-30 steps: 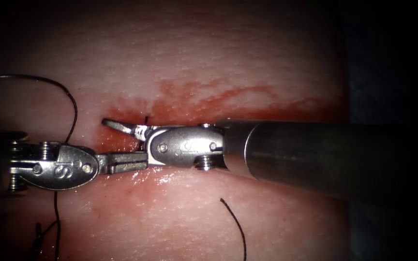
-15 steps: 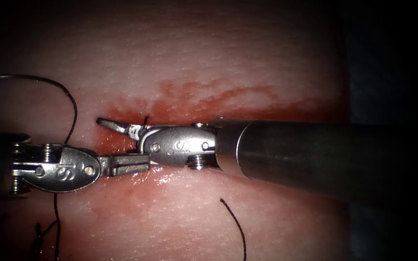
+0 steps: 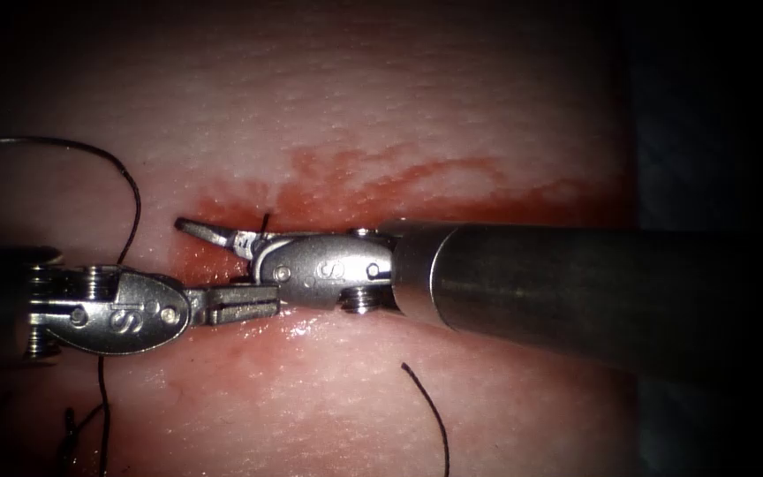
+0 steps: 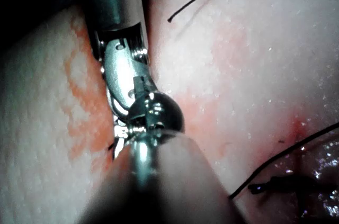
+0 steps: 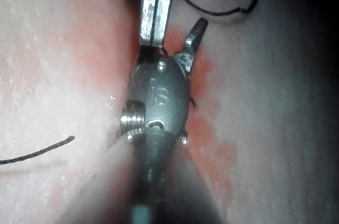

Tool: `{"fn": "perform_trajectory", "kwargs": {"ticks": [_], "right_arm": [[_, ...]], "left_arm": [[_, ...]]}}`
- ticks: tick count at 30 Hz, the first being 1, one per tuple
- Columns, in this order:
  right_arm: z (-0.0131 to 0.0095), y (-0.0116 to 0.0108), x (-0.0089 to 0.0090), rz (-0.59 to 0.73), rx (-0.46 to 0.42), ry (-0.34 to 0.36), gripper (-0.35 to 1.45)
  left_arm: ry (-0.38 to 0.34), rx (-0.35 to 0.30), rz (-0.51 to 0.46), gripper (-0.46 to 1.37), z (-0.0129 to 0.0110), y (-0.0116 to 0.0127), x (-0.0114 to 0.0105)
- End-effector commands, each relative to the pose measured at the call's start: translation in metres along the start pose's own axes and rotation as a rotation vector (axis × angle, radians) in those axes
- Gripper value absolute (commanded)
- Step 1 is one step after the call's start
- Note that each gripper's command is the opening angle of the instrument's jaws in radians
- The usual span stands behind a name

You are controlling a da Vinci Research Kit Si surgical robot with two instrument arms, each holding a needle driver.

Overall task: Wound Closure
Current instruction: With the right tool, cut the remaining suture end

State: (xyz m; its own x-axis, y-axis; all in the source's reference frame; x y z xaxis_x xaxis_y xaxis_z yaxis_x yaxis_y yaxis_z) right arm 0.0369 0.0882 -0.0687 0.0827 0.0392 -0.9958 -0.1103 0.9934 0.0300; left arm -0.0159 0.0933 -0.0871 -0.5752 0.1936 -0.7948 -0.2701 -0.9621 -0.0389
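Both hands meet at the cut.
Left hand [image 3: 238,302] pressed together, empty; right hand [image 3: 214,232] cannot tell. Thread [image 3: 125,185] looks limp, tissue [image 3: 381,106] soft, slick.

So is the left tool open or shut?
Shut: the left tool has its jaws flat together, just a thin seam between them, in the endoscope and right wrist views. Whether they pinch anything, I cannot tell.

Beyond the lit patch, a dark surround [image 3: 717,106] fills the right edge.
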Motion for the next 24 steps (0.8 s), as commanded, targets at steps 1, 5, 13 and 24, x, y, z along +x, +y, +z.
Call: {"fn": "perform_trajectory", "kwargs": {"ticks": [1,5,13,24], "right_arm": [[0.0000,0.0000,0.0001,0.001,0.004,0.003,1.04],[-0.0001,-0.0002,0.0004,0.002,0.004,0.015,1.02],[0.0000,0.0000,0.0002,0.001,0.003,0.014,0.75],[-0.0002,0.0001,-0.0001,0.005,0.001,0.013,-0.35]], "left_arm": [[0.001,-0.008,0.000,-0.35,-0.0001,0.0000,0.0000],[0.001,-0.008,0.000,-0.35,-0.0002,-0.0001,0.0000],[0.000,-0.007,-0.002,-0.35,-0.0002,0.0001,0.0001],[-0.001,-0.006,-0.003,-0.35,-0.0001,0.0002,0.0003]]}}
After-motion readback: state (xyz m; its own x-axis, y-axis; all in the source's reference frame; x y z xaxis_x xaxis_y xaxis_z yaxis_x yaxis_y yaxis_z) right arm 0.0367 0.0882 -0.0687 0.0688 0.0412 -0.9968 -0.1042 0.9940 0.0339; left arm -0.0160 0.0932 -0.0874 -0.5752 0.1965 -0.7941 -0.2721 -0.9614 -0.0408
